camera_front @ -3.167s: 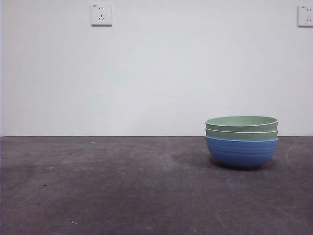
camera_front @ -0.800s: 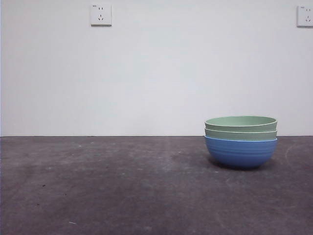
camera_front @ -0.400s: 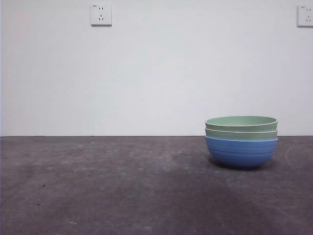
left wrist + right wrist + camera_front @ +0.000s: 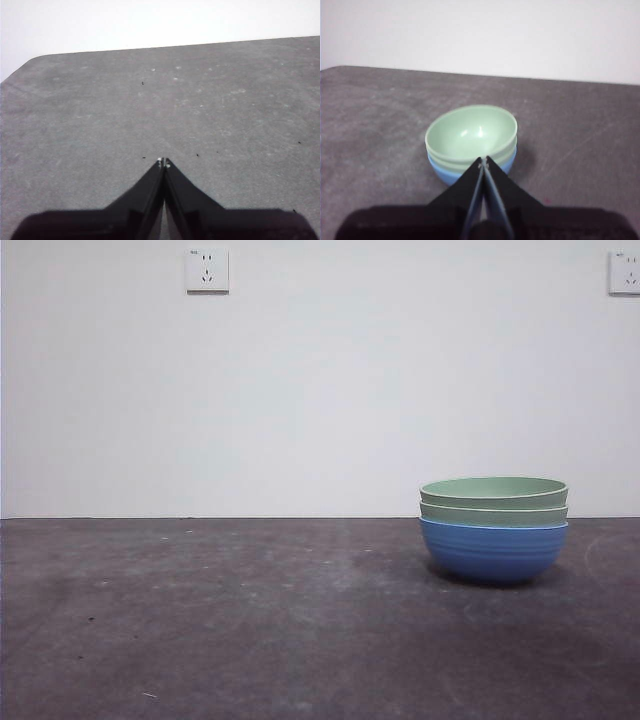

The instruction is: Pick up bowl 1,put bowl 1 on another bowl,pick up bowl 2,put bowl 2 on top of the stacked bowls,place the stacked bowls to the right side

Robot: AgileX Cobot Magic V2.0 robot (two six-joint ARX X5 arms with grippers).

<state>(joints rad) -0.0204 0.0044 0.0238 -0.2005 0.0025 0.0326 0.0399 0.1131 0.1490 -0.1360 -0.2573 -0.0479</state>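
Nothing has moved: your stack of two pale green bowls nested in a ribbed blue bowl (image 4: pixel 493 551) rests on the grey tabletop (image 4: pixel 250 620), with the right gripper (image 4: pixel 483 160) pinched together empty just short of it and the left gripper (image 4: pixel 163 161) likewise closed.

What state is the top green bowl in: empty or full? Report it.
Empty: the right wrist view looks into the top green bowl and shows only its bare inner surface.

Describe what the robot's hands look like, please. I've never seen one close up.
Each hand is matte black. The left hand and right hand look alike: two flat, wedge-shaped jaws that narrow to a point from a broad black base, with a tiny pale spot at each tip. No cables or markings show.
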